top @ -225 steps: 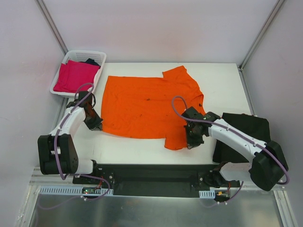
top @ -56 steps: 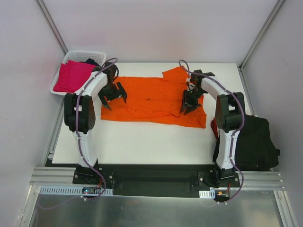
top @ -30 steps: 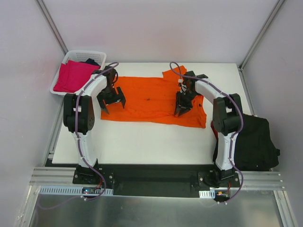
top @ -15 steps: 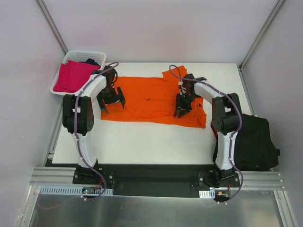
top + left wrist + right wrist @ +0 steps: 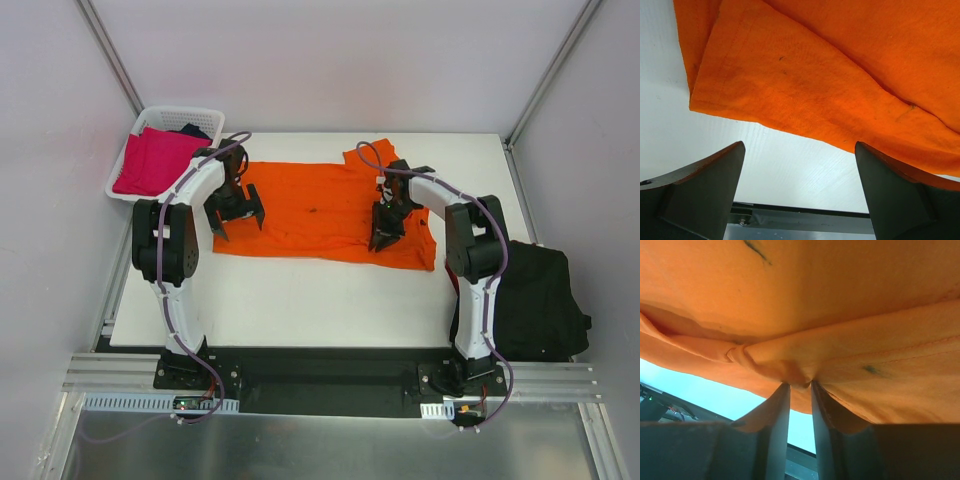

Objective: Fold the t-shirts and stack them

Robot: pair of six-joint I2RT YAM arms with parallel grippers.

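Across the middle of the table [image 5: 300, 300] lies the orange t-shirt [image 5: 320, 205], spread as a wide band with one sleeve poking out at the far right. The left gripper [image 5: 238, 220] hangs over the shirt's left end with its jaws spread wide. Its wrist view shows the near hem and corner of the cloth lying between the open fingers [image 5: 705, 185], which hold nothing. The right gripper [image 5: 799, 387] is pressed together on a small ridge of orange cloth near the shirt's right end, and the fabric puckers into the pinch. That hold looks meant to lift or drag this end for the next fold, while the left seems placed to take the matching corner so the cloth moves evenly. A magenta-pink t-shirt [image 5: 155, 160] waits in the white basket [image 5: 170, 112] at the far left. Black t-shirts [image 5: 530, 290] sit heaped at the table's right edge.
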